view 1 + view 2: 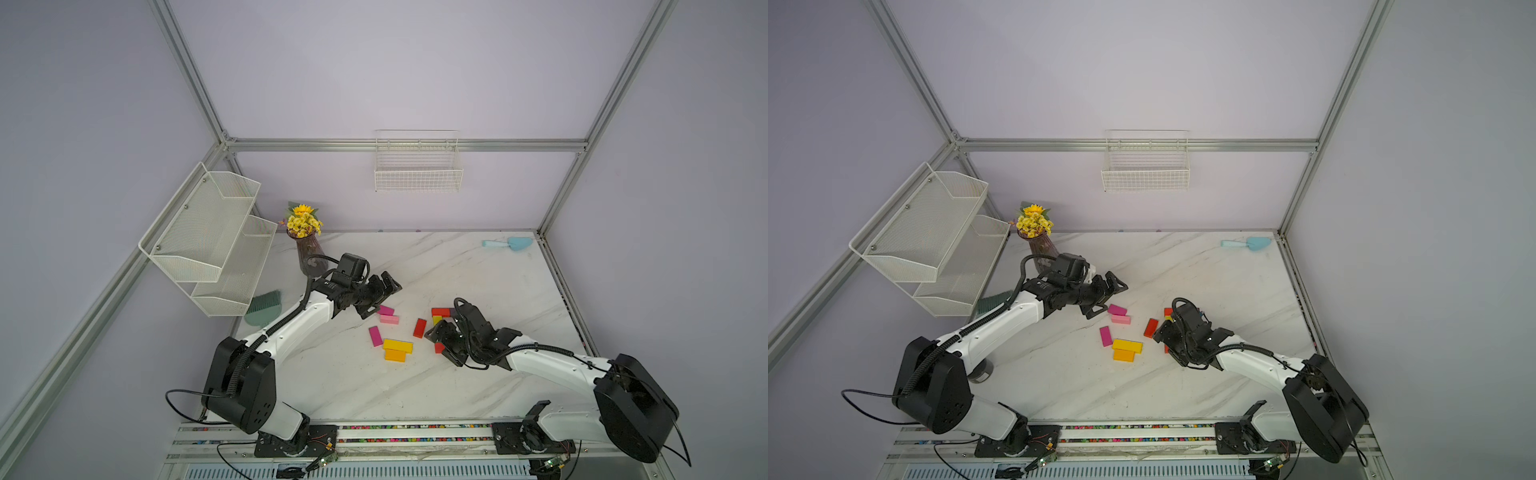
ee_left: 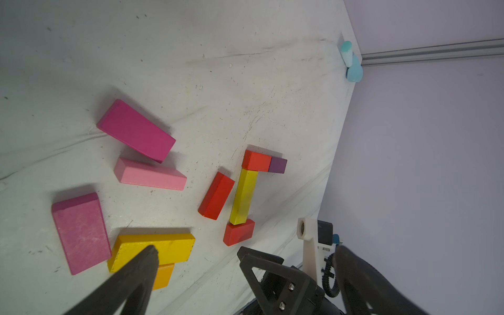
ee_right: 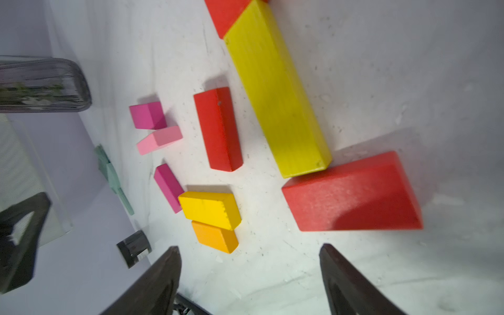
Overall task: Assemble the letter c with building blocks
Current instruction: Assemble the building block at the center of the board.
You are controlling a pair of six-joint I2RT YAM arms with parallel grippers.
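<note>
A partial figure lies on the marble table (image 1: 478,282): a red block (image 2: 256,161) with a dark purple block (image 2: 278,165) beside it, a long yellow block (image 2: 243,196) and a red block (image 2: 238,231) at its other end. Beside the figure lies a loose red block (image 1: 419,328). Further left are two magenta blocks (image 1: 386,310) (image 1: 375,336), a light pink block (image 1: 389,319), and a yellow block (image 1: 397,345) against an orange block (image 1: 395,355). My right gripper (image 3: 249,248) stands open just short of the end red block (image 3: 351,193), holding nothing. My left gripper (image 1: 382,297) hovers wide open above the magenta block.
A vase of yellow flowers (image 1: 305,249) stands behind the left arm. A green brush (image 1: 264,307) lies under the white mesh shelf (image 1: 208,237). A light blue scoop (image 1: 511,244) lies in the far right corner. A wire basket (image 1: 417,166) hangs on the back wall.
</note>
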